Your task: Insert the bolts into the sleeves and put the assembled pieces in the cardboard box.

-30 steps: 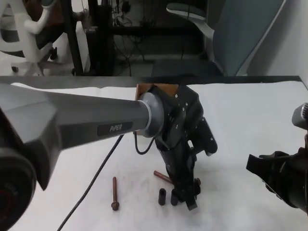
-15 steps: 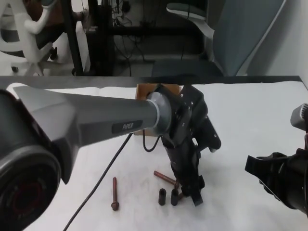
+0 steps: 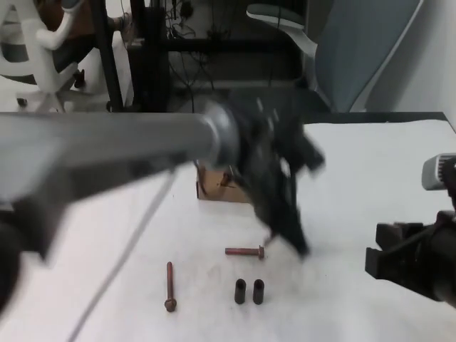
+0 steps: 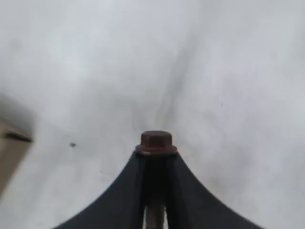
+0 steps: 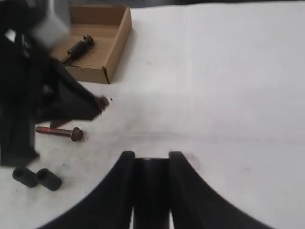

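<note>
Nearest of all, well in front of the cardboard box [image 3: 211, 187], a black sleeve [image 3: 241, 291] and a second sleeve [image 3: 258, 291] are seen side by side on the white bench cover [image 3: 370, 178]. A rusty bolt [image 3: 169, 285] is laid at about the same depth, in front of the box and past its left end. The right gripper [image 5: 151, 157] is held low over the cover, well to the right of the box and nearer than it. Whether it is open or closed cannot be told.

A second bolt [image 3: 244, 251] is laid crosswise between the sleeves and the box. Just beyond it, in front of the box and off its right end, the left gripper [image 4: 156, 153] is found above the cover, closed on a third bolt [image 4: 156, 140] — the hexagonal head is seen protruding past the fingertips.

Farthest off, the box is set open-topped, and one assembled piece [image 5: 78, 46] — a bolt in a dark sleeve — is laid inside it.
</note>
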{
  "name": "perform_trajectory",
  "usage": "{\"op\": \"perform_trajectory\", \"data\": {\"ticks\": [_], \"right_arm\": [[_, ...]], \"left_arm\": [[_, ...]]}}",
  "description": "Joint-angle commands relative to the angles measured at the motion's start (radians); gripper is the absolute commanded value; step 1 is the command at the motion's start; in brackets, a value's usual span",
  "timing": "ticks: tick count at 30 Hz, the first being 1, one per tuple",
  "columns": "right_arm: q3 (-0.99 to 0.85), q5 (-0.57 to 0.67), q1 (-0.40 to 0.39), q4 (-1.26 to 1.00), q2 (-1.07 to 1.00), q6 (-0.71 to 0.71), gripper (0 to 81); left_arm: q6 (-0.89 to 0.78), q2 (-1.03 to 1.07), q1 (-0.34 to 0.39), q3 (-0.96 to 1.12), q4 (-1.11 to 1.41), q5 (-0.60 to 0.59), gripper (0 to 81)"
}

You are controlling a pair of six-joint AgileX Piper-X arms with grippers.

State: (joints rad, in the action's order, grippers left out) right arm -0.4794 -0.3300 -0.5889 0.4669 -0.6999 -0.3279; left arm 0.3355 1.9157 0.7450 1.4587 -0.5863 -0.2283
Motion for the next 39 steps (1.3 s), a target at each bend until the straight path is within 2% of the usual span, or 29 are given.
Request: {"op": "perform_trajectory", "data": {"ticks": [1,3,5,7,9,14,17,20,26,31,34,39], "right_arm": [[0.018,0.018,-0.005,-0.096,0.054,0.093,0.4],[0.057,0.063,-0.020,-0.211,0.098,0.168,0.4],[0.106,0.169,-0.049,-0.323,0.136,0.249,0.4],[0.169,0.268,-0.086,-0.436,0.164,0.272,0.4],[0.222,0.285,-0.123,-0.500,0.176,0.287,0.4],[0.319,0.287,-0.200,-0.603,0.155,0.424,0.4],[0.352,0.293,-0.233,-0.716,0.109,0.552,0.4],[0.356,0.296,-0.250,-0.806,0.051,0.612,0.4],[0.356,0.346,-0.260,-1.023,-0.132,0.613,0.4],[0.356,0.346,-0.260,-1.294,-0.292,0.627,0.4],[0.354,0.346,-0.260,-1.407,-0.362,0.651,0.4],[0.342,0.377,-0.260,-1.544,-0.436,0.649,0.4]], "left_arm": [[-0.071,-0.168,-0.055,-0.021,0.120,-0.078,1.8],[-0.120,-0.273,-0.101,-0.082,0.204,-0.119,1.8],[-0.168,-0.391,-0.142,-0.185,0.308,-0.168,1.8],[-0.230,-0.533,-0.180,-0.304,0.445,-0.187,1.8],[-0.261,-0.684,-0.204,-0.455,0.578,-0.187,1.8],[-0.362,-0.997,-0.202,-0.817,0.961,-0.178,1.8],[-0.481,-1.095,-0.168,-0.984,1.139,-0.082,1.8],[-0.538,-1.102,-0.117,-1.096,1.211,0.041,1.8],[-0.536,-0.974,0.036,-1.146,1.317,0.074,1.8],[-0.528,-0.818,0.146,-1.146,1.596,0.171,1.8],[-0.482,-0.737,0.176,-1.146,1.714,0.182,1.8],[-0.460,-0.660,0.184,-1.146,1.840,0.182,1.8]]}}
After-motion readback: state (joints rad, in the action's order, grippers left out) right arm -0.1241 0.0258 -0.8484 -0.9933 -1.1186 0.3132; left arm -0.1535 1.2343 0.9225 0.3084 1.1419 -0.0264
